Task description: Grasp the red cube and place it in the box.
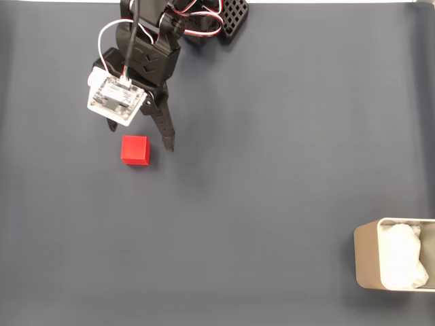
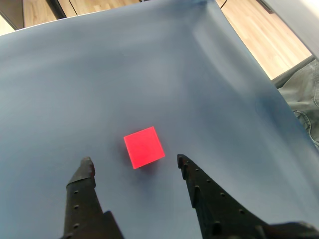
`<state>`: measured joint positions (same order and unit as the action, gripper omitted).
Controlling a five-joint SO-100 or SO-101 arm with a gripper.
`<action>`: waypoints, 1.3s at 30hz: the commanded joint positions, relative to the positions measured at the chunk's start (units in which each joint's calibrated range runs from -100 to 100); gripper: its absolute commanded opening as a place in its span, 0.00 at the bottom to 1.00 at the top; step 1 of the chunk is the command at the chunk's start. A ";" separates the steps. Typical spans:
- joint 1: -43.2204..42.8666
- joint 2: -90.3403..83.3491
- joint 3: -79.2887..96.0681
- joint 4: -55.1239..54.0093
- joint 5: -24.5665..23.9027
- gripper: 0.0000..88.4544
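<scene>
Nearest, the fingers [image 2: 133, 164] stand spread wide, holding nothing; just ahead, centred on their gap, the red cube [image 2: 144, 147] sits untouched on the desk [image 2: 149, 74]; farthest, well apart, the box [image 1: 365, 261] waits.

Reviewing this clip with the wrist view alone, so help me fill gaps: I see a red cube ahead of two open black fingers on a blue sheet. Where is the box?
Observer: In the fixed view the box sits at the lower right edge, far from the red cube.
Operator: Anything inside it?
Observer: White soft padding lies within its beige walls.
Operator: How does the arm sit relative to the cube there?
Observer: The gripper reaches down from the top of the fixed view, one finger ending just right of the cube, apart from it.
</scene>
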<state>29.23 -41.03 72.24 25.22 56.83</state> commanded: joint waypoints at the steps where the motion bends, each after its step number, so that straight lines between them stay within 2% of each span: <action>1: -1.17 0.65 -1.35 -1.86 0.00 0.44; 39: -2.52 11.22 -7.19 -6.04 -0.98 0.44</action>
<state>27.15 -29.74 68.54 20.13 56.83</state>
